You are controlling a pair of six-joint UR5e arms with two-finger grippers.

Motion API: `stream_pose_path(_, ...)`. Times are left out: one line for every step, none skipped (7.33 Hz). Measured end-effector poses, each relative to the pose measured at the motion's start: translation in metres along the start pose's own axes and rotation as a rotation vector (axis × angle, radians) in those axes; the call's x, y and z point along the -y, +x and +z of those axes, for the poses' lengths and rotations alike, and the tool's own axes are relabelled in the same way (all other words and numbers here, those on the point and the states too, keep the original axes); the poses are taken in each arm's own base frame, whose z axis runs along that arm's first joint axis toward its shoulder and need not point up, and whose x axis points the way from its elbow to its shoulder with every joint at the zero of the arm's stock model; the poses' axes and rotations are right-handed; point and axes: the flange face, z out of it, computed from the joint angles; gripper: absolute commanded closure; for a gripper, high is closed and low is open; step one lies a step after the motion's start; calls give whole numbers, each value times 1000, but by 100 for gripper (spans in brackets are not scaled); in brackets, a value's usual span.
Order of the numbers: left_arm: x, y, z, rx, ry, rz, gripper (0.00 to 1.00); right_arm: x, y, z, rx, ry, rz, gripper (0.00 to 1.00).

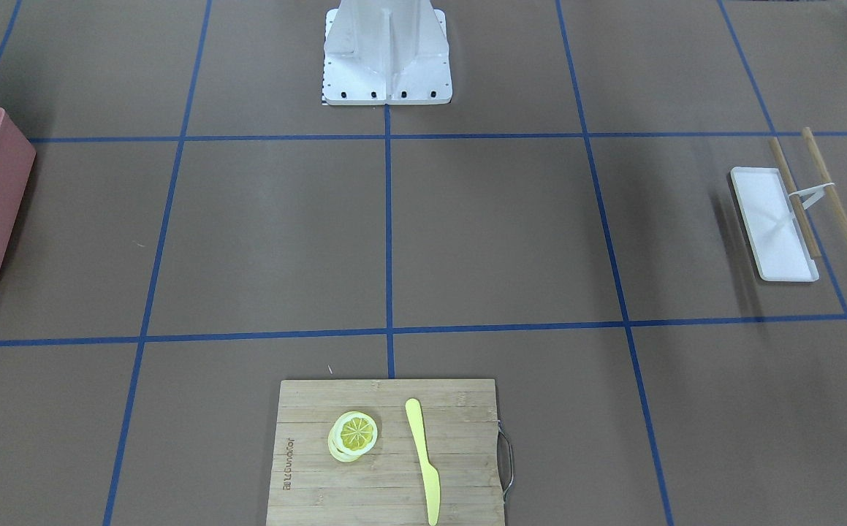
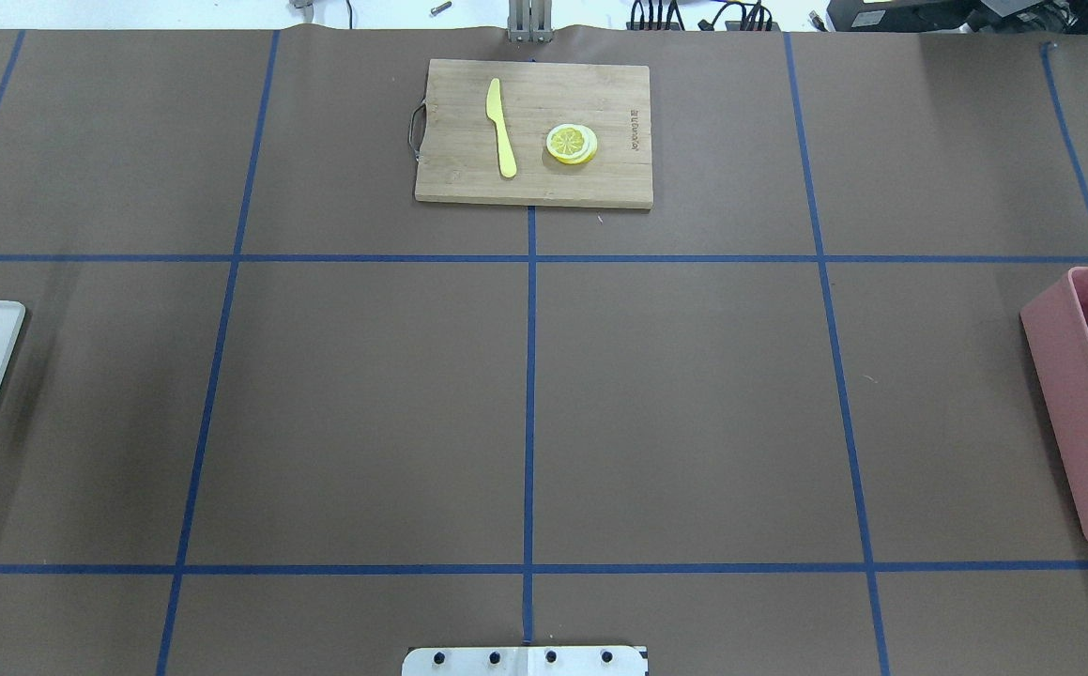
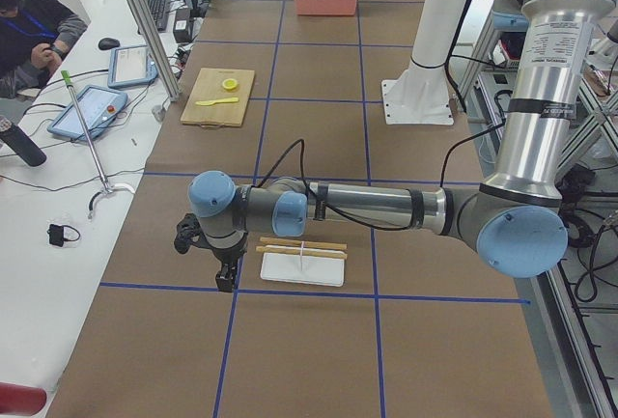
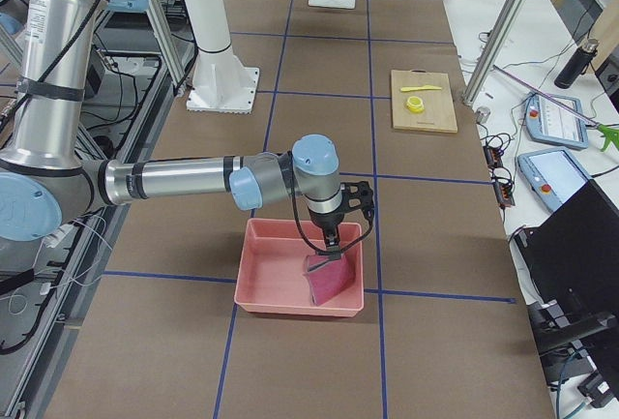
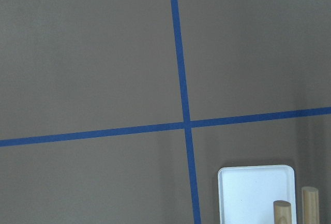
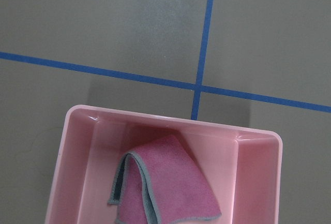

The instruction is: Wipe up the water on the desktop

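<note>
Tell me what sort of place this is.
Most likely a robotics lab workcell, not a kitchen: the left arm and right arm reach over a brown desktop gridded with blue tape, and an operator sits beside tablet-like pendants on a side bench.

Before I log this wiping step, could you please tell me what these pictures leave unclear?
- No puddle shows on the desktop in any view.
- Right pincer: only in the right side view, too small to judge whether it is open, though with no hold on the pink cloth.
- Left pincer: likewise, left side view only.
</note>
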Motion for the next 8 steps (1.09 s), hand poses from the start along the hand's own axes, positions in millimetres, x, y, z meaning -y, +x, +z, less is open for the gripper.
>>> stream_pose_path(0,0,0,0,-1,0,1,1,1,-1,-8,5,3,0)
stream_pose_path(0,0,0,-1,-1,0,1,3,2,-2,-13,7,7,0)
stream_pose_path(0,0,0,-1,-1,0,1,12,8,2,-16,-8,28,0)
stream_pose_path(0,0,0,-1,-1,0,1,29,15,9,-19,-39,58,0)
stream_pose_path(0,1,0,-2,-1,1,1,48,23,17,-21,-75,70,0)
stream_pose_path(0,1,1,-5,-1,0,1,62,31,27,-22,-102,49,0)
stream_pose_path(0,0,1,-6,-2,0,1,73,38,35,-21,-121,14,0)
stream_pose_path(0,0,2,-6,-3,-2,1,78,42,40,-20,-132,-2,0)
